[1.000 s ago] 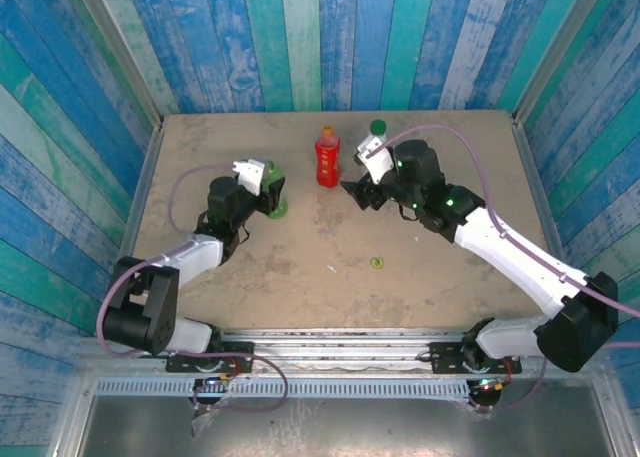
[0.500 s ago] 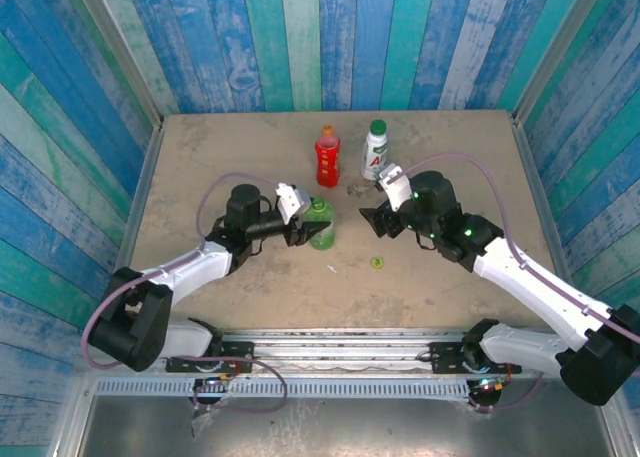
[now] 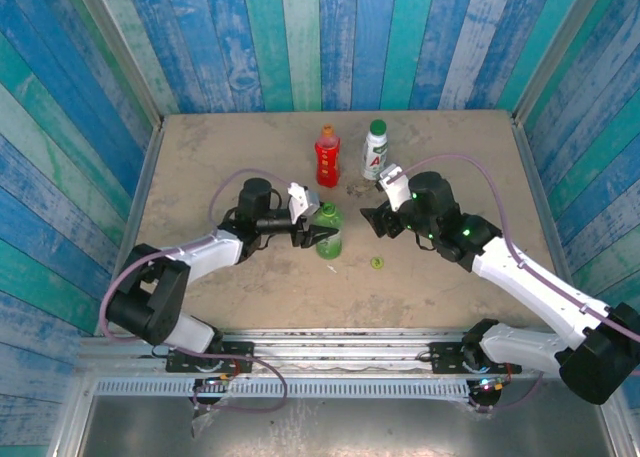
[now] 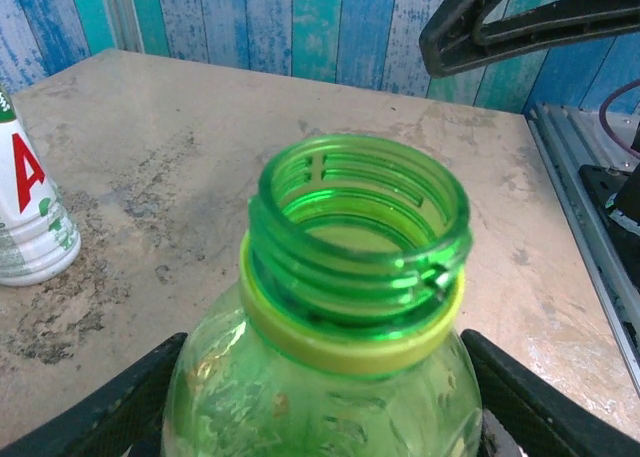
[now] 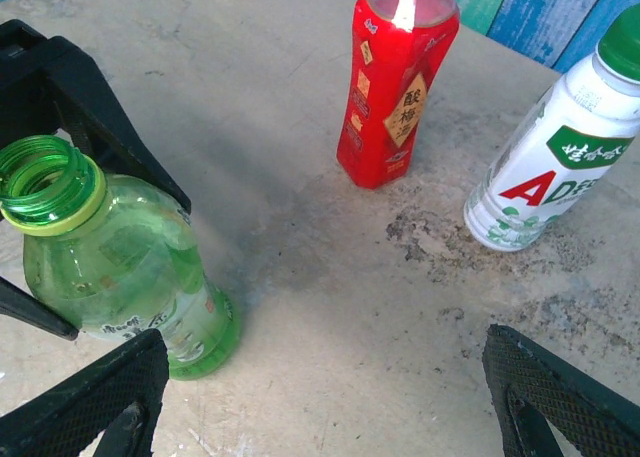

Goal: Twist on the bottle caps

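The clear green bottle [image 3: 328, 231] stands uncapped at the table's middle, its threaded neck [image 4: 355, 212] open to the left wrist view. My left gripper [image 3: 316, 229] is opening around its body, one finger on each side [image 4: 325, 402]. The yellow-green cap [image 3: 376, 263] lies on the table, right of and nearer than this bottle. The red bottle [image 3: 327, 159] wears an orange cap [image 3: 327, 131]. The white bottle [image 3: 375, 152] wears a dark green cap [image 3: 378, 127]. My right gripper [image 3: 368, 222] hovers open just right of the green bottle [image 5: 120, 257], holding nothing [image 5: 325, 407].
The red bottle [image 5: 400, 87] and the white bottle [image 5: 550, 157] stand side by side behind the grippers. Painted plank walls [image 3: 300, 37] close the table on three sides. A metal rail [image 3: 340, 337] runs along the near edge. A white speck [image 3: 331, 269] lies near the green bottle.
My left gripper brought the green bottle from the left of the table to the middle, then a little further right. My right gripper drew back from the white bottle toward the centre.
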